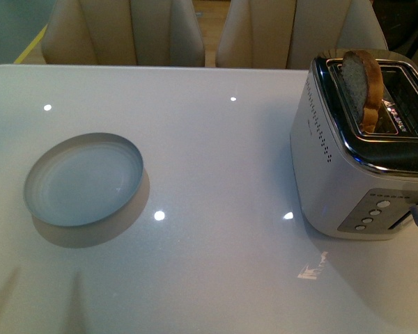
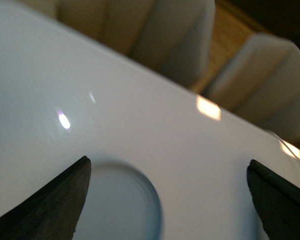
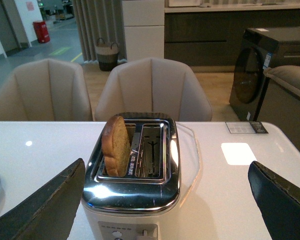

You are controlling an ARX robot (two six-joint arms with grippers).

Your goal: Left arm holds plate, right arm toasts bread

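We logged both pincers spread wide. The left gripper (image 2: 167, 200) showed two dark fingers at opposite edges of its wrist view, nothing between them but the white table (image 2: 140, 130) and part of the plate (image 2: 122, 210) below; it held nothing and touched nothing. The right gripper (image 3: 170, 200) stood the same way, fingers far apart, framing the toaster (image 3: 132, 192) without contact, empty.

Counts: one plate (image 1: 83, 179), one slice of bread (image 1: 363, 87), one toaster (image 1: 362, 160) with two slots, and two pale chairs (image 1: 122, 31) behind the table (image 1: 216, 209). Neither arm appeared in the front view.

The plate lay flat on the table's left side, well apart from the toaster, rim up and bare inside.

The bread (image 3: 116, 152) stood on edge in one slot, the one farther from the right end of the table, with the neighbouring slot empty. Its long axis ran roughly vertical, rounded crust uppermost, and its upper part stuck up above the chrome top. Its broad faces ran along the slot, and it leaned slightly.

The toaster sat at the table's right side, buttons facing the robot.
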